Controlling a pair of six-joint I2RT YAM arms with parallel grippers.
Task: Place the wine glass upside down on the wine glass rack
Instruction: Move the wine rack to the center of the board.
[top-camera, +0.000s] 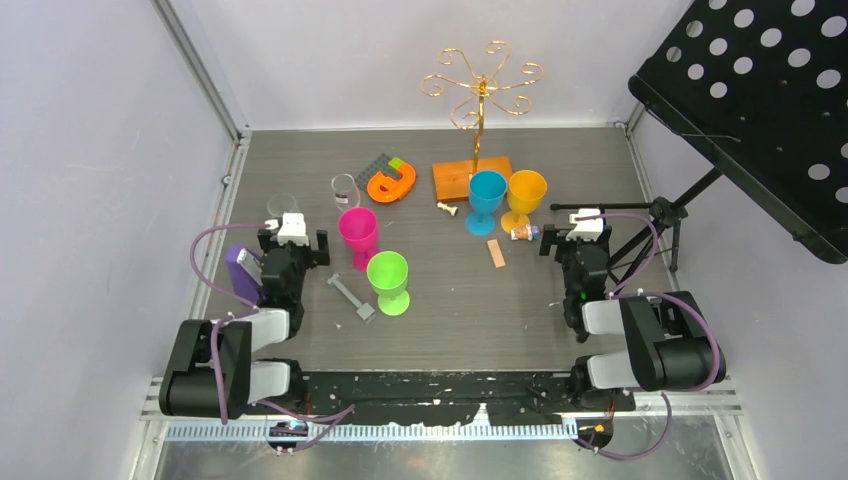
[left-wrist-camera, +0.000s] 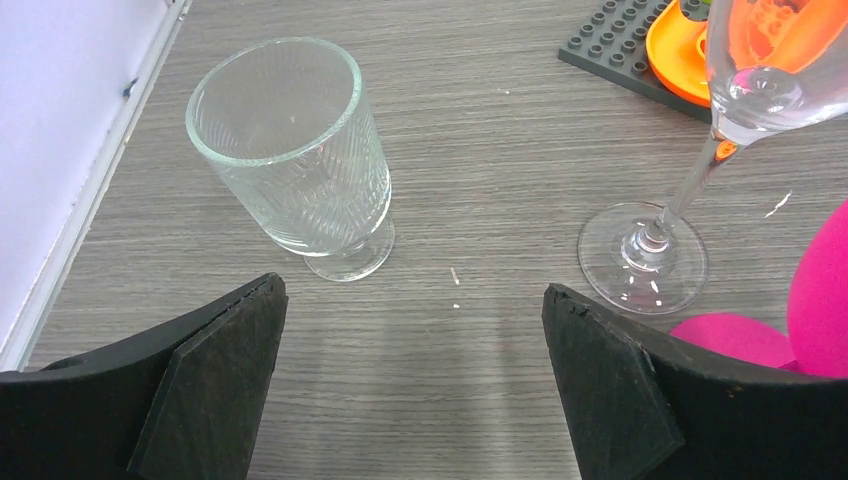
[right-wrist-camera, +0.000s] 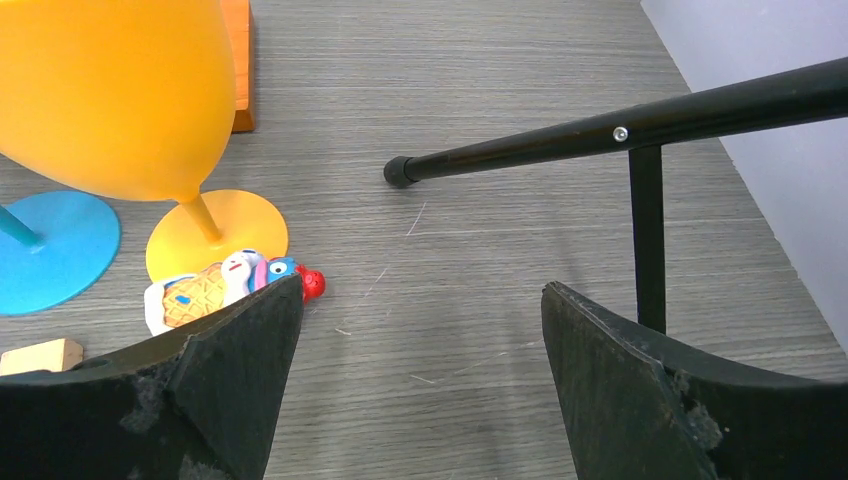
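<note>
top external: grey woodgrain table (top-camera: 450, 320), pale walls (top-camera: 90, 150); left gripper (left-wrist-camera: 412, 290), right gripper (right-wrist-camera: 422, 288) spread

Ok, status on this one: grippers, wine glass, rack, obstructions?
Left gripper open, empty; right gripper same. Clear wine glass upright, ahead of left gripper. Rack at rear, nothing hung; blue goblet and orange goblet stand before its base.

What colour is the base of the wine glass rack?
Orange-brown wood. The rack base shows best in the top external view.
</note>
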